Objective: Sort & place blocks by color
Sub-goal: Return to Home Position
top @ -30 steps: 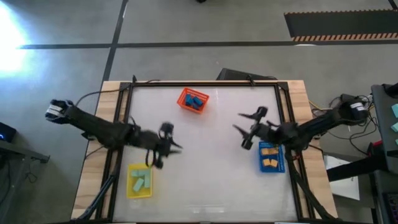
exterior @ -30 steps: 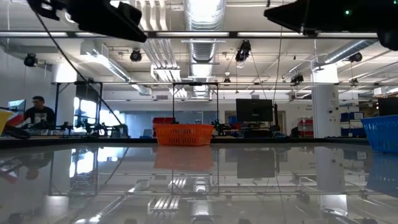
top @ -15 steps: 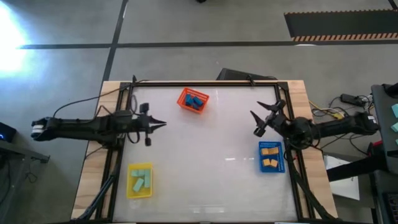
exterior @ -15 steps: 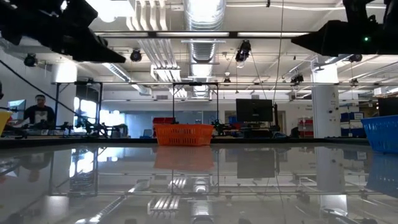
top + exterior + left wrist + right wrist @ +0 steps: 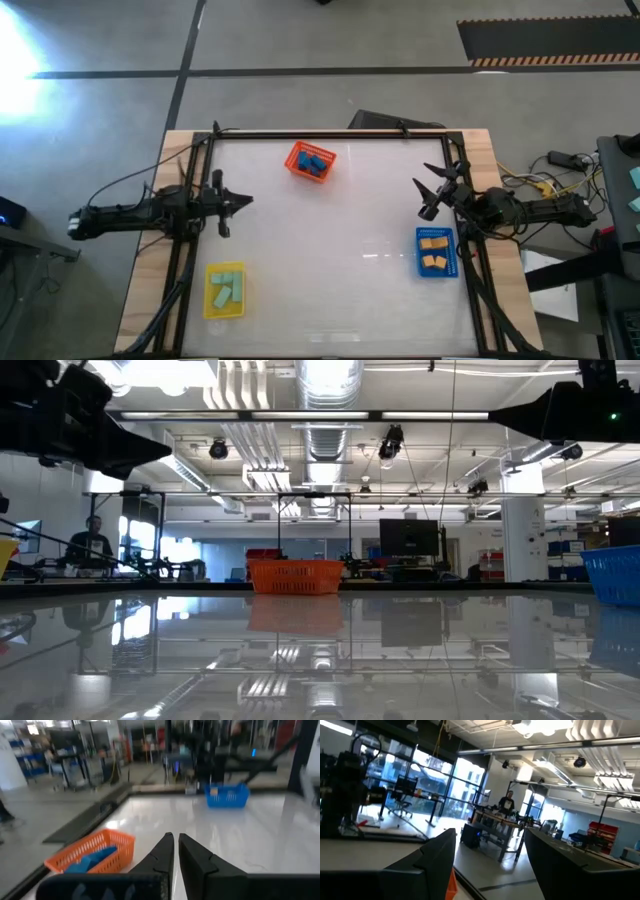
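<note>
All the blocks lie in trays. Blue blocks (image 5: pixel 314 162) are in the orange tray (image 5: pixel 297 153) near the table's far edge, mint green blocks (image 5: pixel 226 289) in the yellow tray (image 5: pixel 209 300) at the near left, and orange blocks (image 5: pixel 434 252) in the blue tray (image 5: pixel 421 262) at the right. My left gripper (image 5: pixel 246 200) hangs shut over the left side of the table. My right gripper (image 5: pixel 425 197) hangs open over the right side, just beyond the blue tray. In the left wrist view, the left gripper (image 5: pixel 175 845) points across the table past the orange tray (image 5: pixel 115 845) and its blue blocks (image 5: pixel 92 860).
A black frame (image 5: pixel 330 133) runs around the glossy white tabletop (image 5: pixel 330 270). Cables trail off both arms at the table's sides. The low view shows the orange tray (image 5: pixel 295 575), the blue tray (image 5: pixel 612 572) and a person (image 5: pixel 92 543) far back in the room.
Both arms have drawn back from the middle of the table. The left gripper moved toward the left and far edges, away from the yellow tray. The right gripper moved toward the right edge. The blocks and trays stayed where they were.
</note>
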{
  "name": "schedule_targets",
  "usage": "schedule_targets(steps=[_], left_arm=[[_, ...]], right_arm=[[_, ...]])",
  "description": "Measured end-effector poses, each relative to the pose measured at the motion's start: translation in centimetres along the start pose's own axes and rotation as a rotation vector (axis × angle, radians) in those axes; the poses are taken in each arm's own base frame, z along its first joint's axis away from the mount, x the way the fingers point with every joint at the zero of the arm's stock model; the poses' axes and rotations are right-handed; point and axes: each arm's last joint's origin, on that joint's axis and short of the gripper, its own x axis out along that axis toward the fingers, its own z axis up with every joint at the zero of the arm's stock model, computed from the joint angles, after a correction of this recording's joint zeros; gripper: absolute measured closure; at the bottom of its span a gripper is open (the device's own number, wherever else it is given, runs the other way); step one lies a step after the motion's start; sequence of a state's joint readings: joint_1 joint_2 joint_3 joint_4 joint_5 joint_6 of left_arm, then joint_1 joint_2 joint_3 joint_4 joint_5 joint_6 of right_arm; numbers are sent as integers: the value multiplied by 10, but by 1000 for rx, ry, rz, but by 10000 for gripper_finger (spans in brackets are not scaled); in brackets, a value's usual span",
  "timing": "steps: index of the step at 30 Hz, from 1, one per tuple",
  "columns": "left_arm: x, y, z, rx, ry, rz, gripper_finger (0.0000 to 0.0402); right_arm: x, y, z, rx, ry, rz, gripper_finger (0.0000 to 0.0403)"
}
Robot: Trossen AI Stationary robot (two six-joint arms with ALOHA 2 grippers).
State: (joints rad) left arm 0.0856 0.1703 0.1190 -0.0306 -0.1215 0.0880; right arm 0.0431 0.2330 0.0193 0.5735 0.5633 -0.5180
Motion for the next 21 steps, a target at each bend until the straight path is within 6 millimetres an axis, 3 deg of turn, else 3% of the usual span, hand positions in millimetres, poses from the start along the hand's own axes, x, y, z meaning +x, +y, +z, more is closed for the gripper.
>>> schedule_targets(steps=[7, 10, 21], left_arm=[[-9, 0, -8, -69, -107, -1, 391], [-6, -1, -16, -70, -77, -7, 391], [-4, -1, -12, -149, -116, -11, 391]], right_arm=[[-4, 1, -4, -12, 15, 66, 175], [-6, 1, -5, -6, 11, 86, 175], [-15, 3, -8, 18, 26, 161, 175]])
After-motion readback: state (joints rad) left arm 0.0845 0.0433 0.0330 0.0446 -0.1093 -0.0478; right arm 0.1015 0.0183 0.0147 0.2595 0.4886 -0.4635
